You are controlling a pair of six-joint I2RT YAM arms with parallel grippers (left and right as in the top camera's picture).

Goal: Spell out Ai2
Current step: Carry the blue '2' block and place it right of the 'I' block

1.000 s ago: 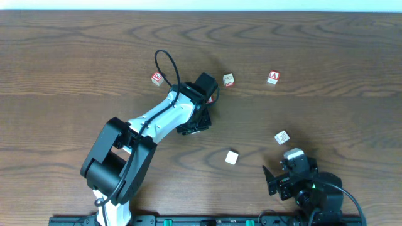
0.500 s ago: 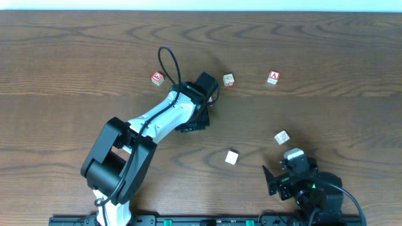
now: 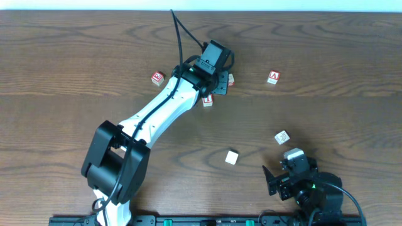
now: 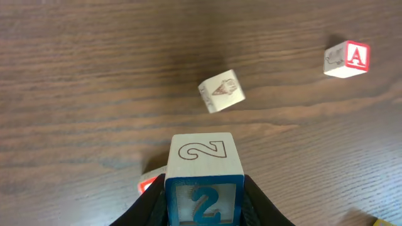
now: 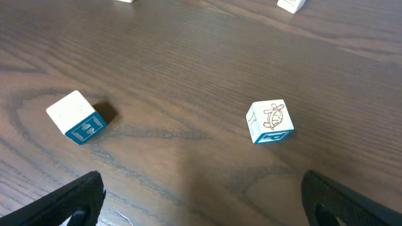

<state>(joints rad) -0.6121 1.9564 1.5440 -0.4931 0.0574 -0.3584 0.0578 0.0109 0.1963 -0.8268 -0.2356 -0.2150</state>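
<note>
Overhead view, largest first.
- Dark wooden table (image 3: 69,44): your work surface.
- Left arm (image 3: 160,110): stretched far out toward upper centre.
- Right gripper (image 5: 201,210): low near the front edge, fingers wide apart, empty.
- Left gripper (image 4: 204,207): clamped on the blue-faced wooden "2" cube (image 4: 204,168), held off the table.
- Red-faced "A" cube (image 3: 272,77): near, to its right.
- Red-edged cube (image 3: 207,102): just beside the left gripper, letter unreadable.

Step, as judged: carrying the "2". Next you must set it last in the row.
</note>
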